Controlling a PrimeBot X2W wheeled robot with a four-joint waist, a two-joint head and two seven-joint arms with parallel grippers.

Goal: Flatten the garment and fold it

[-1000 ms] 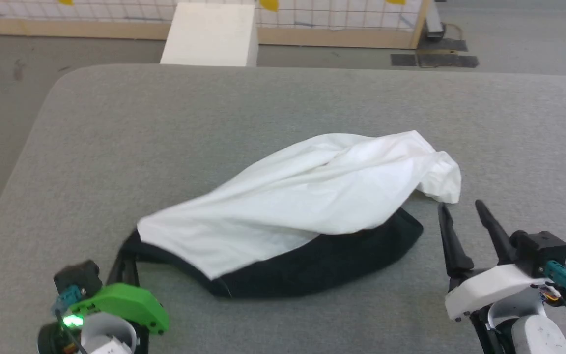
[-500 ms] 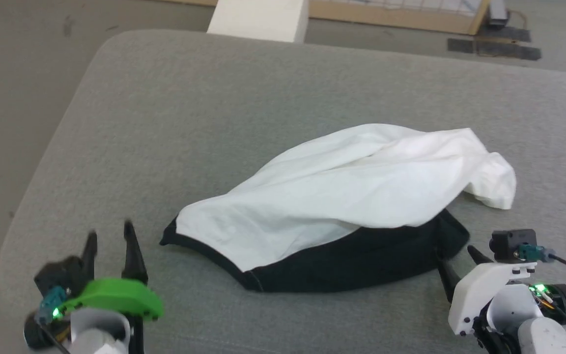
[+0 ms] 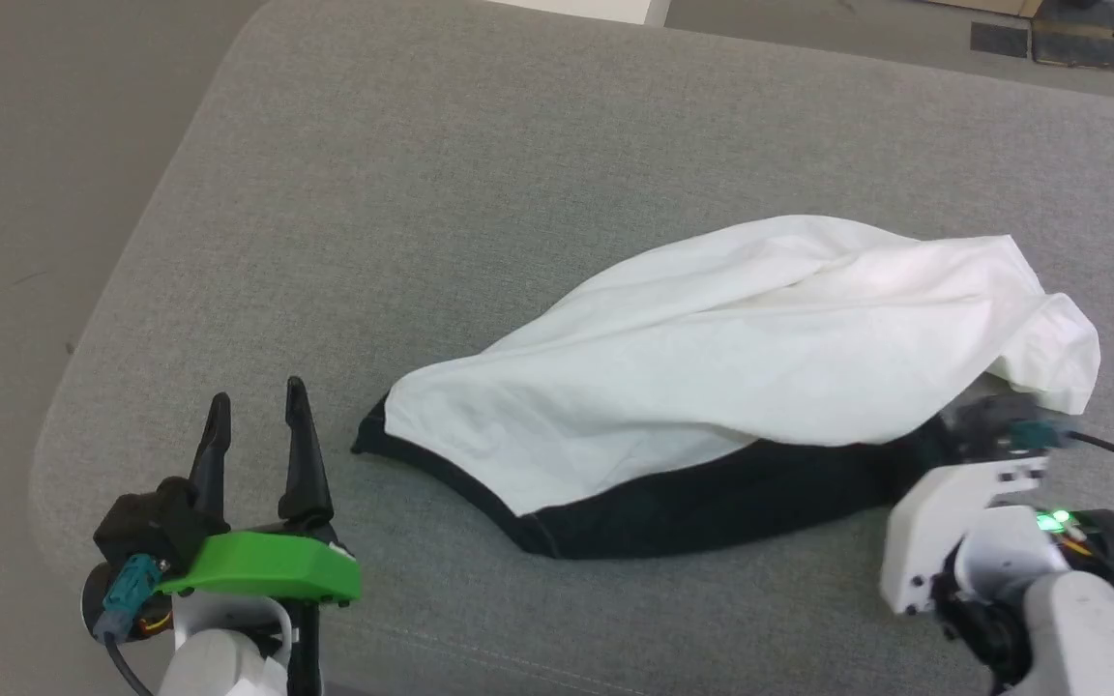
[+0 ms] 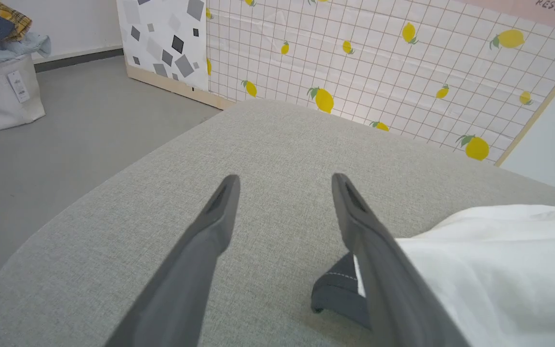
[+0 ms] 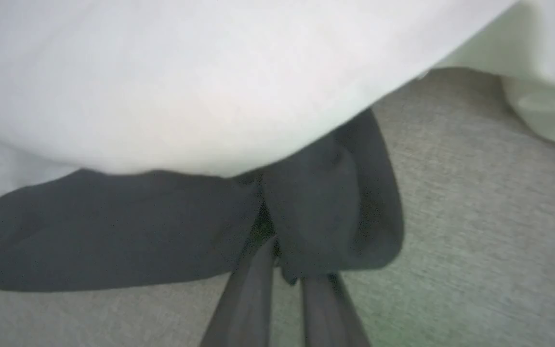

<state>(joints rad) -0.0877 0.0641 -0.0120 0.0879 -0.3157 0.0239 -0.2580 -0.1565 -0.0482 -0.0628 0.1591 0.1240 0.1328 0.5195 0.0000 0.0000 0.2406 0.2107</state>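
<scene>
Here, a crumpled cotton T-shirt (image 3: pixel 741 358), white over a curved black edge, lies mid-table (image 3: pixel 422 193) on nubby grey fabric. The left end effector (image 3: pixel 257 394), at 8 o'clock, gapes empty; the right end effector (image 5: pixel 284 262), at 4 o'clock, pinches its black cloth.

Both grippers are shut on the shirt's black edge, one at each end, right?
Not quite. The left gripper is open and holds nothing: the left wrist view shows its jaws spread wide over the bare grey surface, beside the shirt. The right gripper is shut on the black edge at its end.
</scene>
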